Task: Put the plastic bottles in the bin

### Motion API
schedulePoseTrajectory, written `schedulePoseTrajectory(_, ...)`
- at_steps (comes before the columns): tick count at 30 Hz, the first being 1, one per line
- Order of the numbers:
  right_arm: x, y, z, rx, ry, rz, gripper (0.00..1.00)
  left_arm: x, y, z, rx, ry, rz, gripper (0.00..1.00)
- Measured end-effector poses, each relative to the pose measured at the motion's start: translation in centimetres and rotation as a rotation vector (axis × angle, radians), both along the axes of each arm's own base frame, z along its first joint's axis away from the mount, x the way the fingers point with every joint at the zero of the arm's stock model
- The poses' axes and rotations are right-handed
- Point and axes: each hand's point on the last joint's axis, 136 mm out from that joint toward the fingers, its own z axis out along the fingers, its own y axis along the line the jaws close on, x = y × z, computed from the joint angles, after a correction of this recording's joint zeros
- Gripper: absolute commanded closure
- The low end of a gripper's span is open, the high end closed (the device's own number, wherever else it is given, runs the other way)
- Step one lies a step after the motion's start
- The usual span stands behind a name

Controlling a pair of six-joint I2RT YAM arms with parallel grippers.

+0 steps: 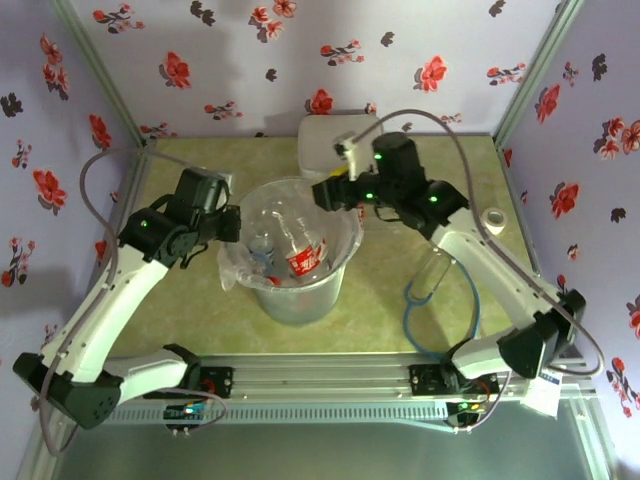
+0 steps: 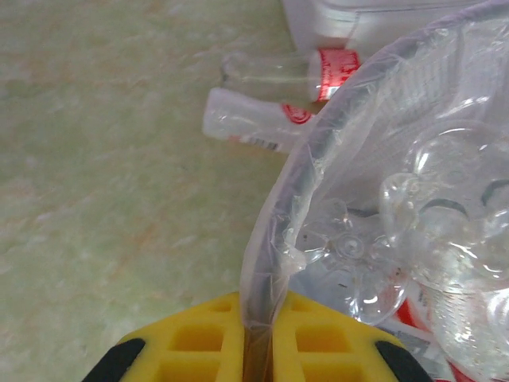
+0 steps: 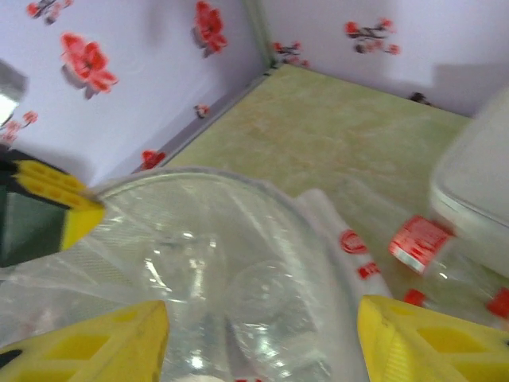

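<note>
The bin (image 1: 345, 262) stands mid-table, a grey translucent bucket lined with a clear bag. Several clear plastic bottles lie inside it, one with a red label (image 1: 305, 258). My left gripper (image 1: 236, 222) is at the bin's left rim, and the left wrist view shows that gripper (image 2: 256, 314) shut on the rim and bag (image 2: 266, 239). My right gripper (image 1: 328, 193) hovers over the far right rim; in its wrist view it (image 3: 262, 334) is open above the bottles in the bin. Two bottles (image 2: 254, 119) (image 2: 278, 73) lie on the table behind the bin. Another clear bottle (image 1: 432, 275) lies to the right.
A white lidded box (image 1: 325, 140) stands at the back, close behind the bin. A tape roll (image 1: 493, 221) sits at the right edge. A blue cable (image 1: 412, 312) loops on the table near the right arm. Floral walls enclose three sides.
</note>
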Motion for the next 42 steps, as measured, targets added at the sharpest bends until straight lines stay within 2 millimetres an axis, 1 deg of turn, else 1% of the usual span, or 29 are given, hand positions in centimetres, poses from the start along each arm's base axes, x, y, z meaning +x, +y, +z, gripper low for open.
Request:
schedulePoseTrajectory(2,-0.6,2.0,-0.7,-0.045,-0.002,0.031,0.37,-0.2,0.1,0.1,-0.021,-0.013,0.014,1.0)
schedulePoseTrajectory(4,-1.3,3.6,-1.9,-0.104,-0.003,0.049,0.34,-0.2,0.2,0.2,-0.034,-0.025,0.022,1.0)
schedulePoseTrajectory(6,-1.8,5.0,-3.2,-0.17,-0.005,0.062,0.25,-0.2,0.2,0.2,-0.044,-0.04,0.024,1.0)
schedulePoseTrajectory(8,-2.2,6.2,-4.1,-0.223,-0.012,0.076,0.18,-0.3,0.3,0.3,-0.051,-0.05,0.024,1.0)
schedulePoseTrajectory(11,-2.6,7.9,-4.9,-0.271,-0.024,0.102,0.15,-0.2,0.2,0.3,-0.061,-0.068,0.024,1.0)
schedulePoseTrajectory(13,-2.5,8.8,-5.1,-0.283,-0.027,0.109,0.16,-0.1,0.1,0.4,-0.069,-0.081,0.024,1.0)
schedulePoseTrajectory(17,-1.8,10.0,-6.2,-0.307,-0.01,0.114,0.19,0.1,0.1,0.5,-0.078,-0.095,0.023,1.0)
schedulePoseTrajectory(19,-1.5,10.4,-7.0,-0.323,0.002,0.115,0.24,0.1,0.0,0.5,-0.08,-0.099,0.023,1.0)
schedulePoseTrajectory(21,-1.3,10.5,-7.8,-0.335,0.011,0.118,0.36,0.2,0.0,0.5,-0.086,-0.108,0.023,1.0)
schedulePoseTrajectory(23,-1.1,10.4,-7.9,-0.329,0.022,0.113,0.48,0.2,0.0,0.6,-0.093,-0.118,0.023,1.0)
schedulePoseTrajectory(24,-0.9,10.3,-7.8,-0.319,0.02,0.108,0.54,0.2,0.0,0.6,-0.096,-0.122,0.023,1.0)
schedulePoseTrajectory(28,-0.3,9.1,-6.6,-0.276,0.001,0.079,0.6,0.3,-0.1,0.6,-0.103,-0.133,0.023,1.0)
schedulePoseTrajectory(31,-0.3,7.7,-4.6,-0.216,-0.037,0.052,0.72,0.5,-0.2,0.7,-0.109,-0.141,0.023,1.0)
schedulePoseTrajectory(34,-0.9,5.9,-1.6,-0.113,-0.131,0.028,0.73,0.7,-0.3,0.7,-0.114,-0.149,0.025,1.0)
schedulePoseTrajectory(36,-1.6,4.3,0.7,-0.034,-0.24,0.011,0.76,0.8,-0.3,0.8,-0.118,-0.155,0.025,1.0)
schedulePoseTrajectory(38,-2.1,3.0,2.3,0.029,-0.339,-0.003,0.77,0.9,-0.4,0.7,-0.123,-0.159,0.028,1.0)
schedulePoseTrajectory(40,-2.2,2.2,3.6,0.082,-0.422,-0.013,0.77,1.0,-0.5,0.7,-0.134,-0.162,0.03,1.0)
schedulePoseTrajectory(42,-1.8,2.1,4.6,0.111,-0.487,-0.022,0.77,1.1,-0.6,0.8,-0.146,-0.163,0.036,1.0)
